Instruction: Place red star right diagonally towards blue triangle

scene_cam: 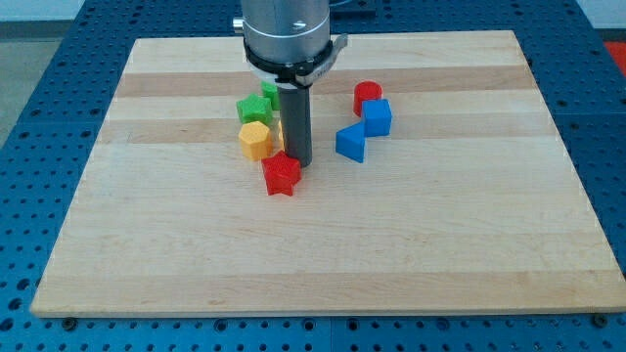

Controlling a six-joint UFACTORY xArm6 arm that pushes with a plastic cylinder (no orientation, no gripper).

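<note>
Nearest us on the wooden board [411, 254] lies the red star [282, 174]. My tip [298, 162] stands touching its upper right edge; we carry no jaws and hold nothing. Right of it sits the blue triangle [351, 143]. Farther back are the yellow hexagon [255, 140], blue cube [378, 117], green block [254, 108] and red cylinder [368, 95].
</note>
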